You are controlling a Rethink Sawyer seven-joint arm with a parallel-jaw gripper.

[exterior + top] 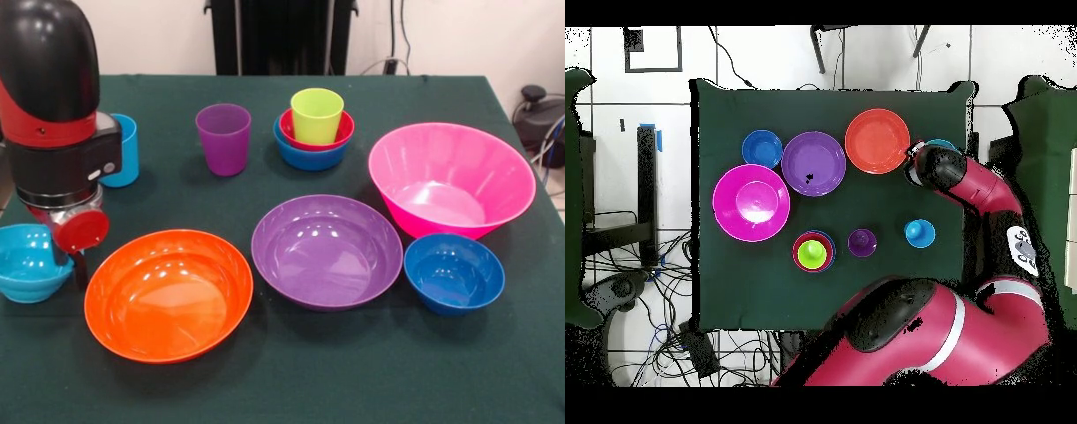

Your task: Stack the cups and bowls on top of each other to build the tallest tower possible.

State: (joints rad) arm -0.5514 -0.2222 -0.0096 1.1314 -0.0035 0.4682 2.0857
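Gripper hanging low betw. cyan bowl and orange bowl, at table's edge; claw state: open; tower standing well apart w/ lime green cup topmost; risk: off-centre pinch on cyan rim tipping bowl, or nudging it off table.

Cup in two nested bowls, behind wide bowl.

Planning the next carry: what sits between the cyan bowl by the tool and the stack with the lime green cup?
In the front view, the purple cup stands roughly between the cyan bowl and the stack; the orange bowl's rim lies nearer the camera.
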